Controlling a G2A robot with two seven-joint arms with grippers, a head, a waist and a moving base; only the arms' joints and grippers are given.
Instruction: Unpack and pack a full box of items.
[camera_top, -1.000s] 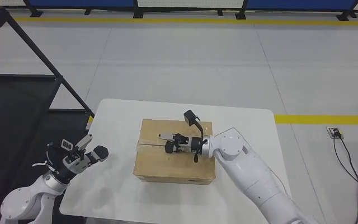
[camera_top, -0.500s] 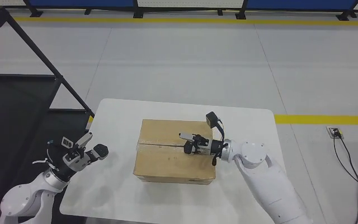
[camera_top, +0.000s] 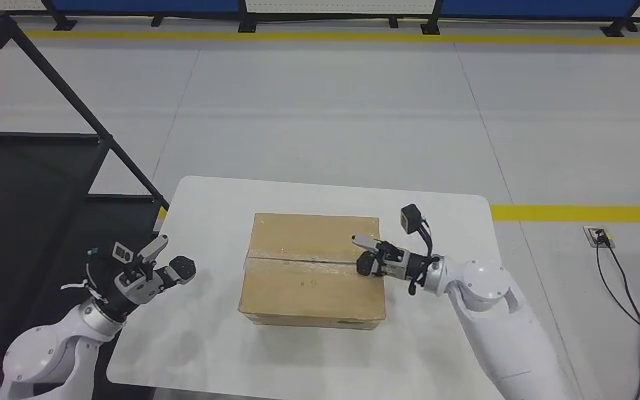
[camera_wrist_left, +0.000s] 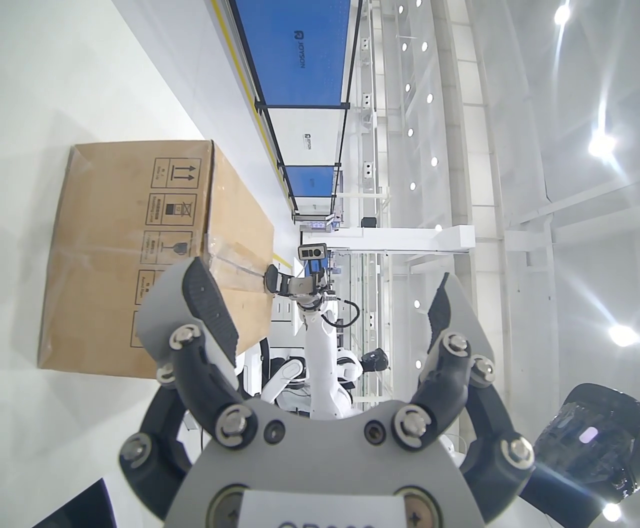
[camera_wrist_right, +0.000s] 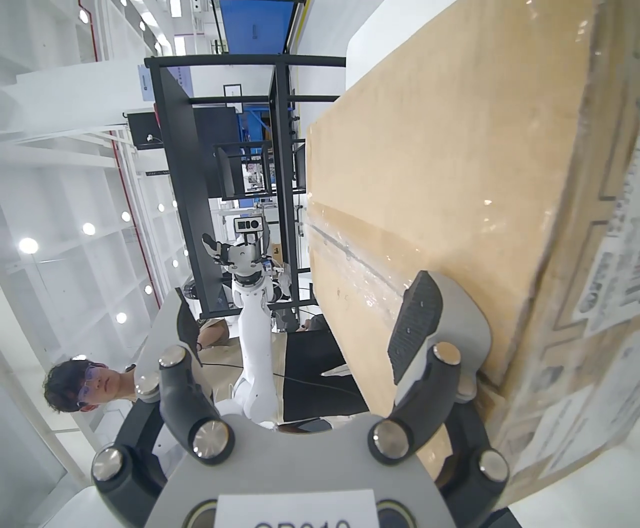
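Observation:
A closed cardboard box with a clear-taped seam stands in the middle of the white table. My right gripper is at the right edge of the box top, over the seam, and it is open. In the right wrist view one pad lies against the taped top of the box, with the other finger off the cardboard. My left gripper hangs open to the left of the box, apart from it, with nothing between its fingers. From there the box shows side-on with printed handling marks.
A black metal rack stands off the table's left side, close to the left arm. Bare table surface lies in front of the box and to its left. A yellow line runs along the floor beyond the right edge.
My right gripper has slid rightward along the box top, from the middle of the seam to the right edge. The left arm has barely shifted.

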